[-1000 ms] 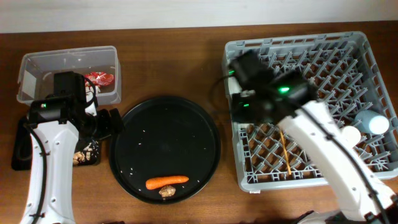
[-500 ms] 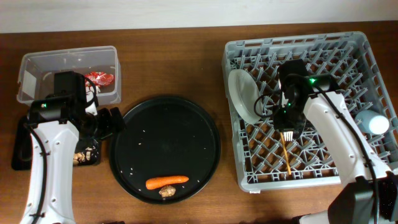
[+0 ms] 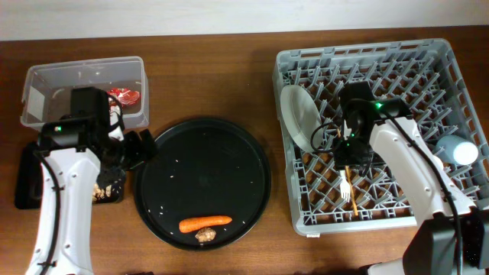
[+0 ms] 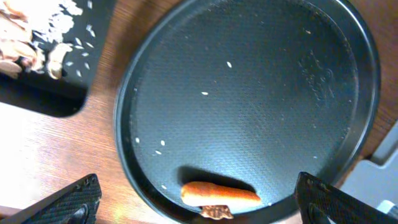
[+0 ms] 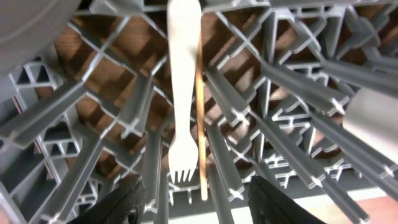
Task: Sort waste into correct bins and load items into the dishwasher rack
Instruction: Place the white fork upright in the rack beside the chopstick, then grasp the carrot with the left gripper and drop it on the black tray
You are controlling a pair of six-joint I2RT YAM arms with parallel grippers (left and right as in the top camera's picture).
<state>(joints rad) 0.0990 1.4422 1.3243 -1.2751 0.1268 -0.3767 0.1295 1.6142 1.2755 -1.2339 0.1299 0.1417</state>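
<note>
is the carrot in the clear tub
No, the carrot lies on the round black tray, next to the brown lump, well apart from the clear tub.

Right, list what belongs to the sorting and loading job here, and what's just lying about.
Job: carrot, brown lump, red wrapper, rice scraps, clear tub, small black tray, round black tray, rack, plate, fork, chopstick, blue cup.
Lying about: table.
</note>
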